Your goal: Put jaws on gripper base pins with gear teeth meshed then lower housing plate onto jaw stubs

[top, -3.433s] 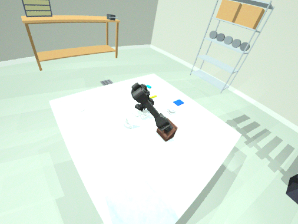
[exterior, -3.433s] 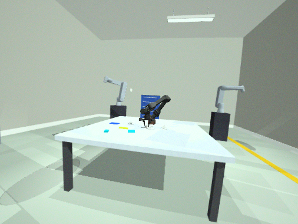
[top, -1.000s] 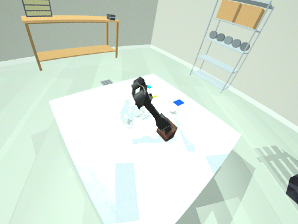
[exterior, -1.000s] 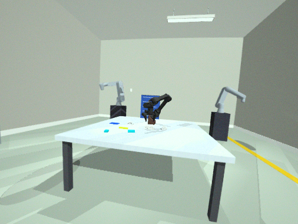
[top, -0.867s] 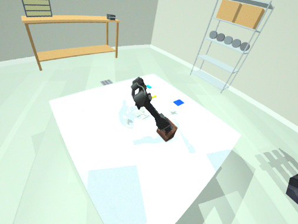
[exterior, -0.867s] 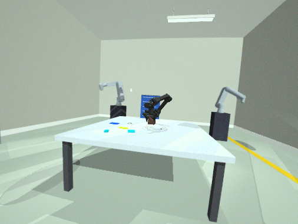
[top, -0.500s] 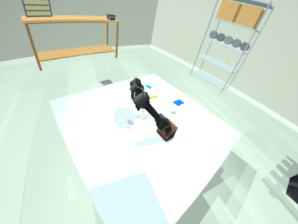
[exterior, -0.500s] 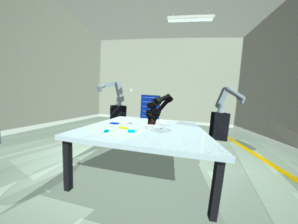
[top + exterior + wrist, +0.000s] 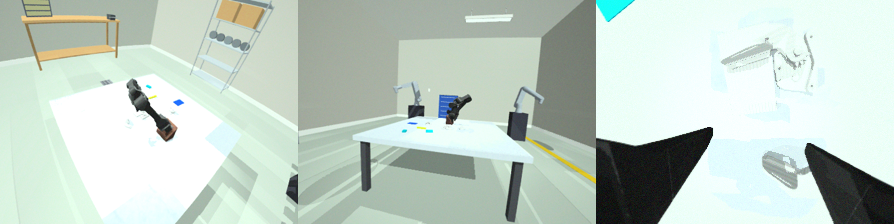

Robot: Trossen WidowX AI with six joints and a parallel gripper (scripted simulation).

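Note:
My gripper (image 9: 757,139) is open and empty above the table in the wrist view. Beyond its fingertips a white plate-like part (image 9: 795,75) with a dark-edged outline and small pins lies against a pale ribbed part (image 9: 751,85). I cannot tell for sure which is base, jaw or housing plate, nor whether teeth mesh. Another ribbed, curved part (image 9: 780,171) lies apart, just inside the right fingertip. In the top view white parts (image 9: 143,115) lie close together beside the arm, another white part (image 9: 128,123) lies to their left, and a small white part (image 9: 172,111) to their right.
The arm stands on a brown block (image 9: 166,134) (image 9: 449,120). On the white table (image 9: 118,177) (image 9: 439,142) lie a blue square (image 9: 178,102) (image 9: 412,123), a yellow bar (image 9: 152,96) (image 9: 421,128) and cyan pieces (image 9: 148,86) (image 9: 429,131) (image 9: 612,7).

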